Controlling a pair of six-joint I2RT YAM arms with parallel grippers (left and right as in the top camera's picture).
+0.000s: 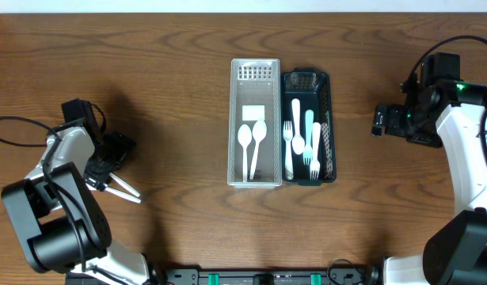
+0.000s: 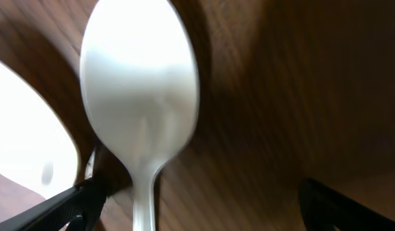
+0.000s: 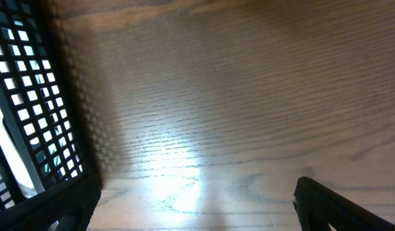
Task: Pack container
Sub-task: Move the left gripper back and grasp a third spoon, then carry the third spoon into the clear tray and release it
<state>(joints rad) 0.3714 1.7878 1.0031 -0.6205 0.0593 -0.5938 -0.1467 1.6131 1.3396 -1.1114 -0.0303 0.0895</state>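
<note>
1. We see the white plastic mesh basket [image 1: 232, 119] holding two white spoons [image 1: 252, 142]. The dark slatted basket [image 1: 332, 127] touching it carries white forks [image 1: 314, 150].
2. Well left, on the wooden table [image 1: 180, 95], a loose white plastic spoon [image 2: 139, 90] lies between the left gripper [image 2: 207, 205] fingers, which are spread, not clamping.
3. The right gripper [image 3: 197, 205] hangs spread and empty beside the dark basket.
4. We judge it mostly packed: this spoon and a white piece [image 2: 24, 135] beside it are left.

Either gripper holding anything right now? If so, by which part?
Nothing is gripped. The left gripper is open; the handle of the white spoon sits unclamped between its jaws. The right gripper is open and empty.
</note>
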